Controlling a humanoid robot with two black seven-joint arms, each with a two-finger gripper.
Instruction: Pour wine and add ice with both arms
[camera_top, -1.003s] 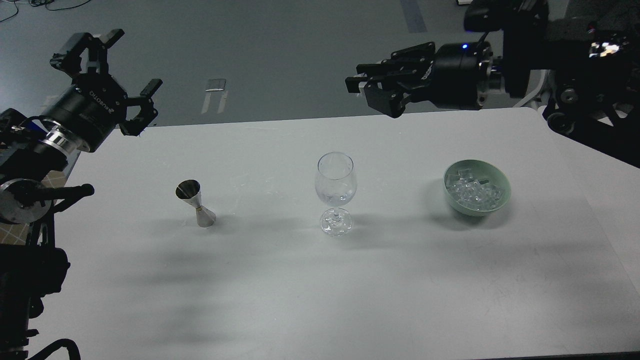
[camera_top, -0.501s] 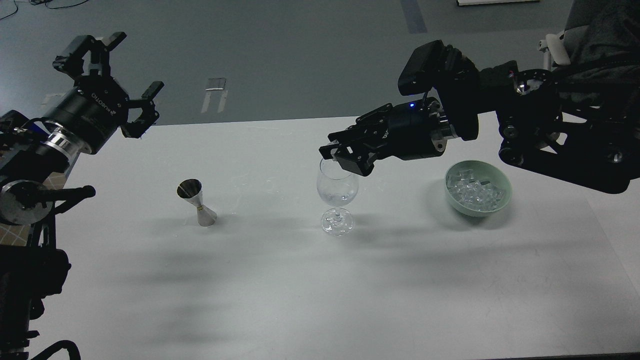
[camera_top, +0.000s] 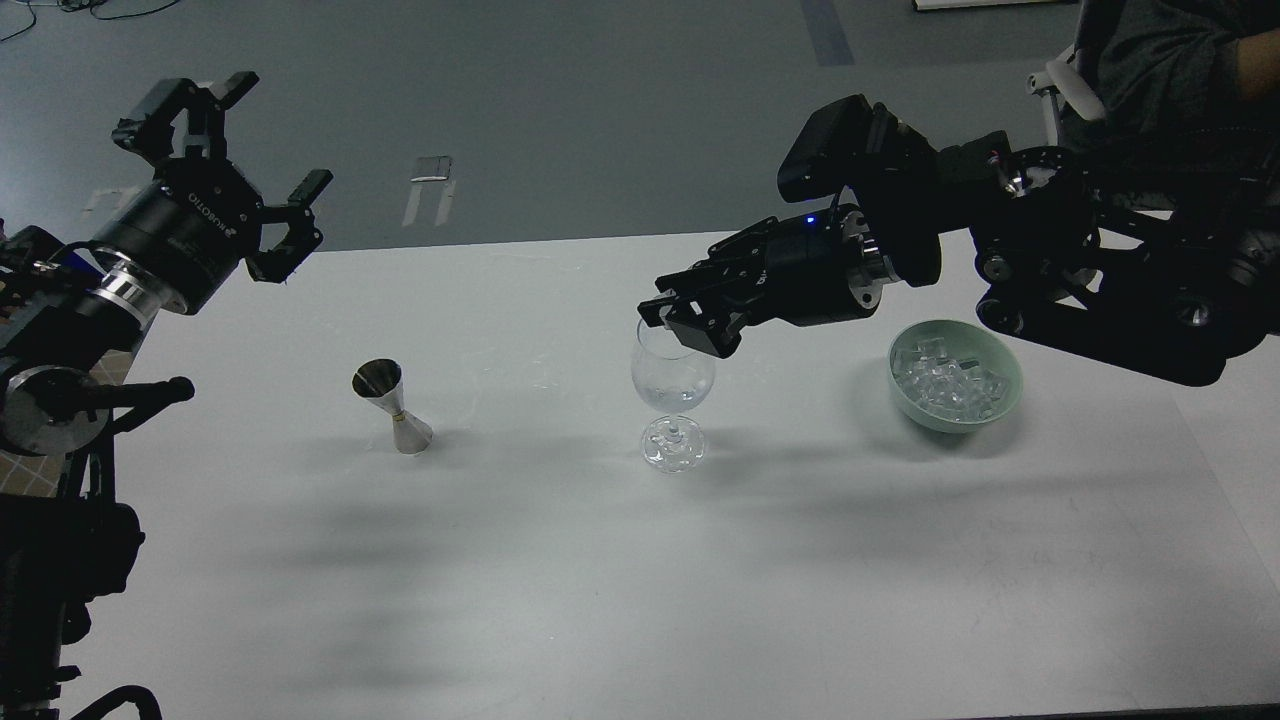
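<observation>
A clear stemmed glass stands upright at the table's middle. My right gripper hangs right over its rim, fingers drawn together on a small pale piece that looks like an ice cube. The ice lies heaped in a green bowl to the right of the glass. A steel jigger stands upright to the left of the glass; what it holds is not visible. My left gripper is open and empty, raised beyond the table's far left corner, well away from the jigger.
The white table ends close behind the glass at its far edge, with grey floor beyond. My right arm crosses above the bowl. A person in grey sits at the top right.
My right gripper came down and left from high behind the table to the glass rim, then settled slightly lower. My left gripper shifted only slightly.
</observation>
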